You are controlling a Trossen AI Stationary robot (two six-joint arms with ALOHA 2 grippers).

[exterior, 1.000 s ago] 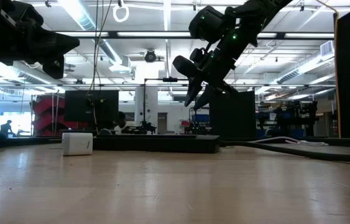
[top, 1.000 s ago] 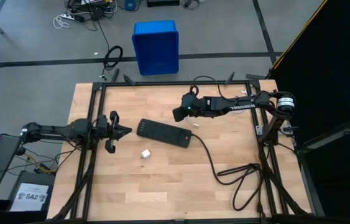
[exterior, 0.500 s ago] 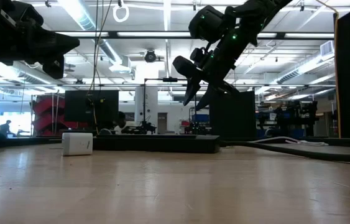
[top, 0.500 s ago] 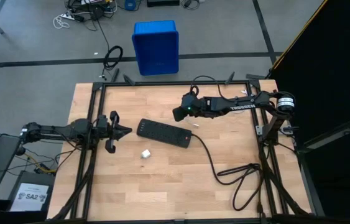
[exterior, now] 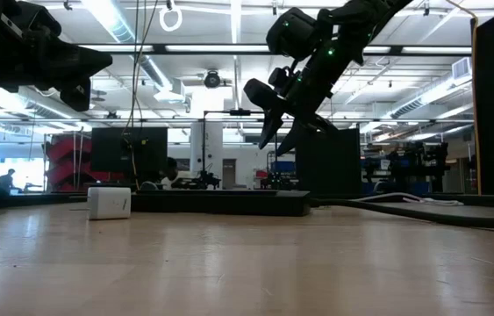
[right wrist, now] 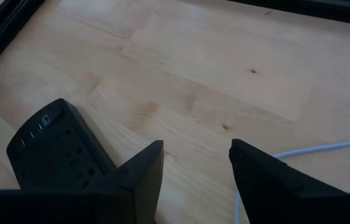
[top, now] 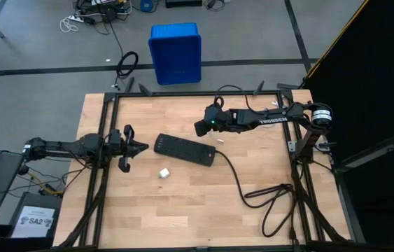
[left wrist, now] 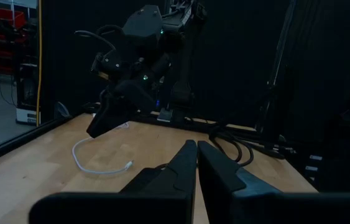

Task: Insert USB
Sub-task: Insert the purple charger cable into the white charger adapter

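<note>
**Inspector:** Start at the left of the overhead frame. Status of the left end effector (top: 143,147)?

**Assistant:** Parked at centre left, over the worktop (top: 183,203) edge. Its fingers are pressed together, carrying nothing. It is idle.

**Inspector:** Moving right?

**Assistant:** A small white block (top: 163,172) lies just below centre. The black power strip (top: 184,149) lies at centre, its cord (top: 266,199) trailing to the lower right.

**Inspector:** And the right end effector (top: 198,130)?

**Assistant:** It hovers above the strip's upper right side, fingers parted and empty. The USB (right wrist: 299,155) lies on the wood close beside it; the left wrist view shows the white cable curled below that arm.

**Inspector:** Recommendation for the pickup?

**Assistant:** In my judgement, descend over a plug end rather than mid-cable, close squarely so the plug sits straight, then align it with the USB ports (right wrist: 36,127) at the strip's end. A skewed grip would likely foul insertion.
</note>
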